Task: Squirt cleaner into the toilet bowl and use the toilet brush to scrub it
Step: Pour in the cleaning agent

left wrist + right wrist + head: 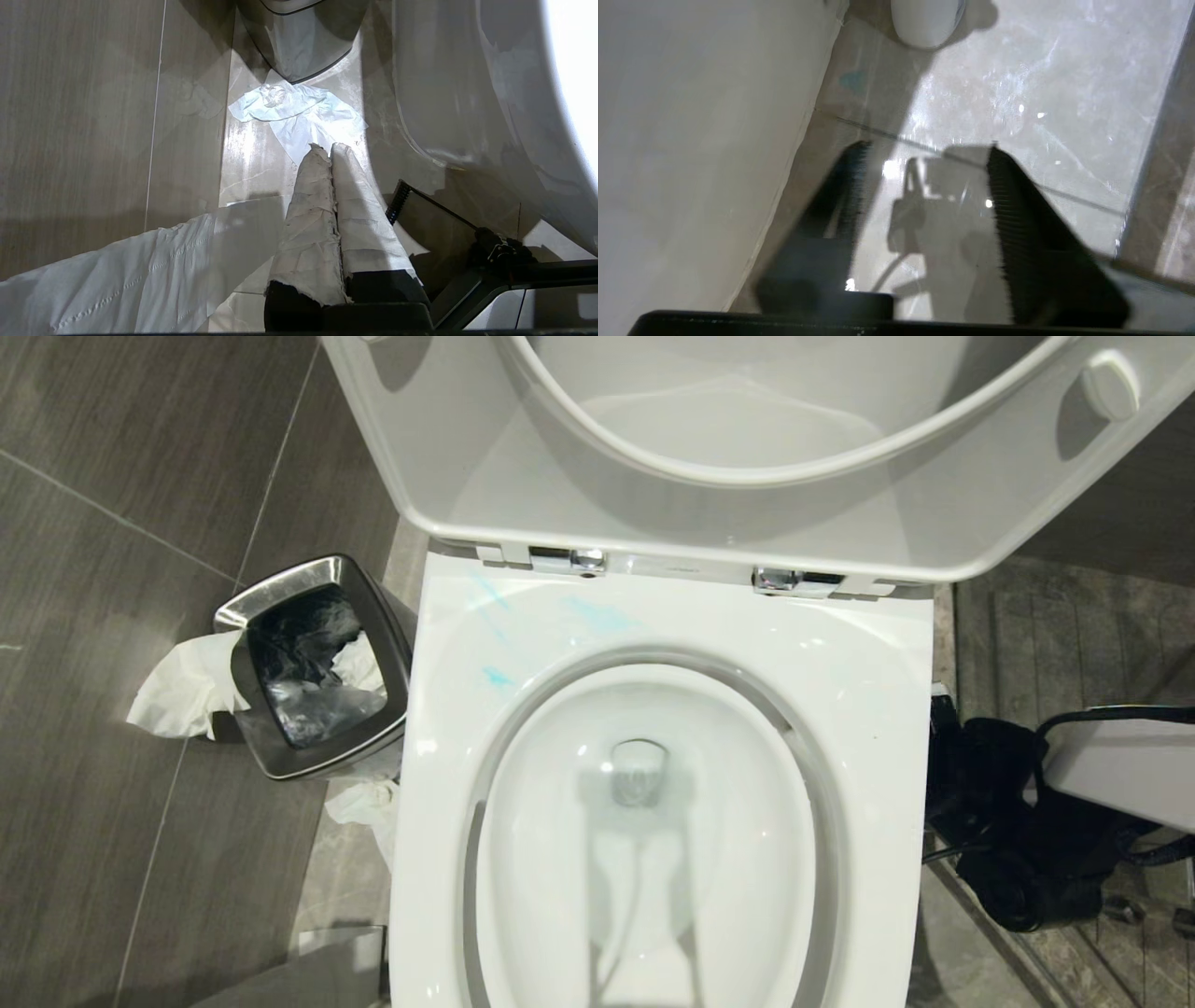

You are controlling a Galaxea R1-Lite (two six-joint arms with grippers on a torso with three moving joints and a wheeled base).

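Note:
The white toilet bowl [653, 859] fills the middle of the head view, with its seat and lid [747, 513] raised. Pale blue smears of cleaner [495, 677] mark the back left of the rim. The toilet brush is out of view. My right gripper [927, 147] hangs open low over the floor beside the bowl's outer wall [691, 140], with nothing between its black fingers. The right arm [1018, 821] shows at the bowl's right side. My left gripper [325, 147], its fingers wrapped in white, is shut and empty above the floor left of the bowl.
A steel bin [313, 667] with tissue hanging out stands left of the bowl. Crumpled tissue [299, 112] lies on the floor beneath the left gripper. A white rounded object [927, 23] stands on the floor ahead of the right gripper, near a bluish smear [852, 80].

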